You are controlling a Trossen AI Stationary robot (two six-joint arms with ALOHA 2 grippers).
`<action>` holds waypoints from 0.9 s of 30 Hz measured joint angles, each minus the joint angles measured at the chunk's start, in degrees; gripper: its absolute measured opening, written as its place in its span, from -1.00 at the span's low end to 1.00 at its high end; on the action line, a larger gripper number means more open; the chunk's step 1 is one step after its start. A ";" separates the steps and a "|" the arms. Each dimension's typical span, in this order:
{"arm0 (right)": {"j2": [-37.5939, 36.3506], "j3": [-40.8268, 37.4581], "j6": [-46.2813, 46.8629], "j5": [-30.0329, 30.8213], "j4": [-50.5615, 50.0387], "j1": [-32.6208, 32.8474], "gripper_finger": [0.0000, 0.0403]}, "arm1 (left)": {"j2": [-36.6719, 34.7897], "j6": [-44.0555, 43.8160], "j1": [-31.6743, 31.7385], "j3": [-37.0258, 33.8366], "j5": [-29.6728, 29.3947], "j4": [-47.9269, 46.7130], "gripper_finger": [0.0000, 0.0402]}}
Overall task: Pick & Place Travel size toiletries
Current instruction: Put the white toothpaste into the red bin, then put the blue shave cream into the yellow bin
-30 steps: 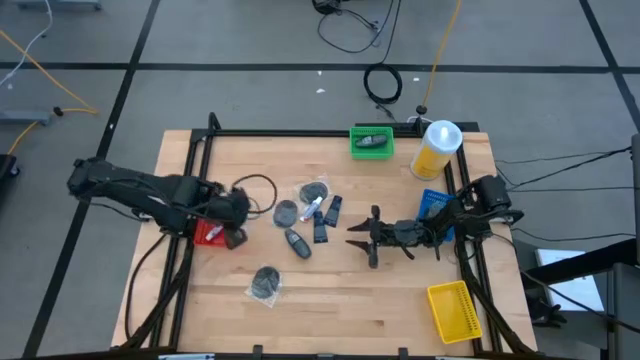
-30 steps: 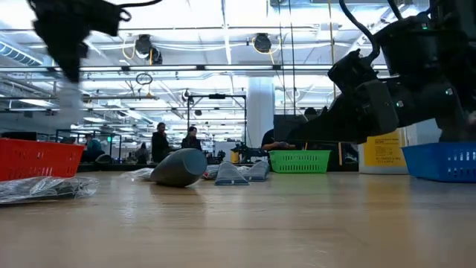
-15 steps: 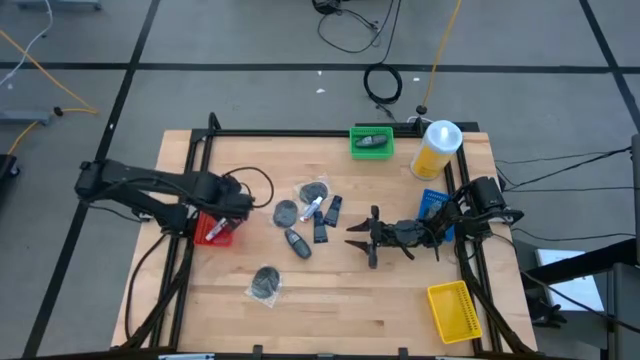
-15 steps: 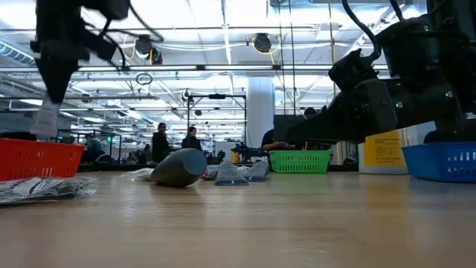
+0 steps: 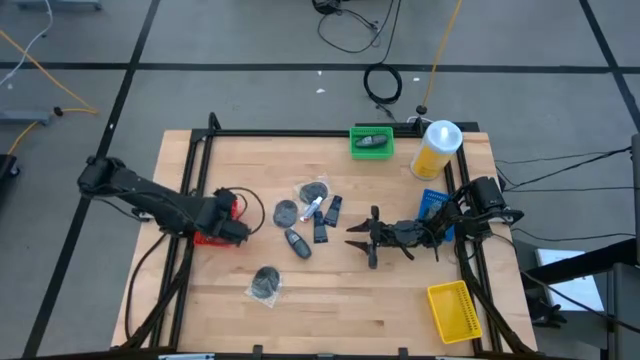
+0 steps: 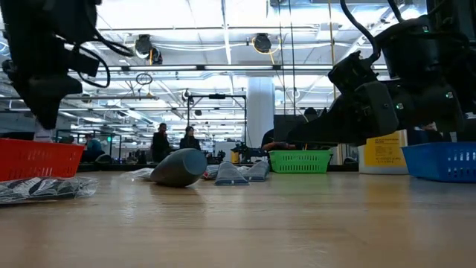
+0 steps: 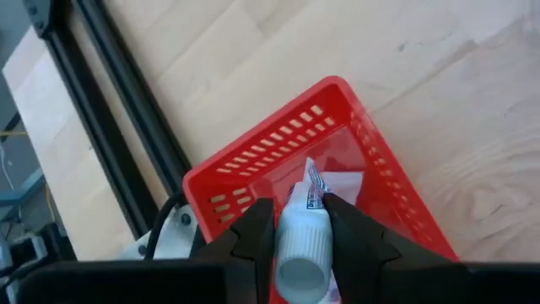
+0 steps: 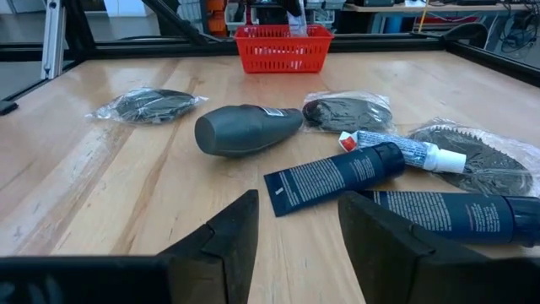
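My left gripper [image 7: 302, 221] hangs over the red basket [image 7: 253, 162] at the table's left [image 5: 212, 238] and is shut on a small white tube [image 7: 305, 245]. Loose toiletries lie mid-table: dark grey round packets [image 5: 316, 190] [image 5: 285, 212] [image 5: 266, 283], dark blue tubes [image 5: 333, 210] [image 5: 321, 231], a grey bottle [image 5: 296, 243] and a small white tube [image 5: 314, 207]. My right gripper [image 5: 368, 238] waits open just right of them, low over the table. Its wrist view shows the bottle [image 8: 245, 128] and the blue tubes [image 8: 337, 177] lying flat ahead of it. My left gripper pinches the small white tube between its two fingers [image 7: 253, 241], on the tube's body just below the white cap [image 7: 300, 272]. The fingers come from above, pointing down. The tube is lifted clear and hangs upright, its flat crimped end [image 7: 314, 179] down inside the red basket.
A green basket [image 5: 371, 142] with a dark item in it stands at the far edge. Beside it is the tall yellow bottle [image 5: 437, 148]. A blue basket [image 5: 432, 204] sits behind my right gripper, a yellow basket [image 5: 452, 310] at the near right. Black frame rails [image 5: 190, 180] border the table.
My left gripper, carrying the white tube, has moved a little toward the table's left and come down over the red basket. The tube's lower end now reaches into the basket. The right arm has kept still.
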 joint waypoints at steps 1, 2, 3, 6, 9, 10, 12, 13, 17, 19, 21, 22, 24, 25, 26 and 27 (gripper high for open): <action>0.00 0.00 0.00 0.01 -0.01 0.02 -0.22 | 0.00 -1.16 -1.03 -0.02 -0.17 -0.46 -0.54; 0.00 0.00 0.00 0.01 -0.02 0.02 -0.22 | -0.02 -2.58 -2.02 -0.04 -0.49 -0.68 -0.54; 0.00 0.01 0.00 0.01 -0.02 0.02 -0.22 | -0.02 -4.06 -2.89 -0.04 -0.89 -0.76 -0.54; 0.00 0.00 0.00 0.01 -0.02 0.02 -0.23 | -0.02 -7.16 -5.08 -0.04 -0.90 -0.85 -0.54; 0.00 0.00 0.02 -0.01 0.00 0.02 -0.23 | -0.02 -9.09 -6.91 -0.04 -0.05 -0.89 -0.52; 0.00 0.00 0.02 -0.01 -0.01 0.02 -0.23 | -0.02 -9.67 -7.38 -0.04 0.49 -0.93 -0.49; 0.00 0.00 0.06 -0.02 0.00 0.02 -0.23 | -0.02 -10.58 -8.22 -0.04 1.90 -1.09 -0.40; 0.00 0.00 0.26 -0.01 0.00 0.02 -0.23 | -0.02 -11.07 -8.60 -0.04 2.52 -1.09 -0.34; 0.00 0.00 0.66 -0.03 0.00 0.02 -0.23 | -0.02 -12.91 -9.68 -0.04 4.45 -0.19 -0.05; 0.00 0.00 0.66 -0.03 0.00 0.01 -0.24 | -0.12 -12.68 -9.91 -0.04 6.32 0.56 0.07; 0.00 0.00 0.66 -0.03 0.02 0.02 -0.24 | -0.56 -12.48 -9.84 0.02 8.56 0.85 0.15; 0.00 0.00 0.66 -0.03 0.02 0.02 -0.23 | -0.77 -12.68 -9.62 0.46 9.77 -0.25 0.17; 0.00 0.00 0.66 -0.05 0.01 0.02 -0.23 | -0.90 -13.67 -9.09 2.14 11.24 -4.05 0.19; 0.00 0.00 0.66 -0.03 0.00 0.02 -0.22 | -0.90 -13.93 -8.88 3.31 10.93 -5.54 0.20; 0.00 0.00 0.66 -0.03 0.00 0.02 -0.22 | -0.90 -14.00 -8.80 4.55 9.64 -6.59 0.20; 0.00 0.00 0.66 -0.03 0.00 0.02 -0.22 | -0.90 -13.88 -8.71 5.90 7.12 -6.89 0.20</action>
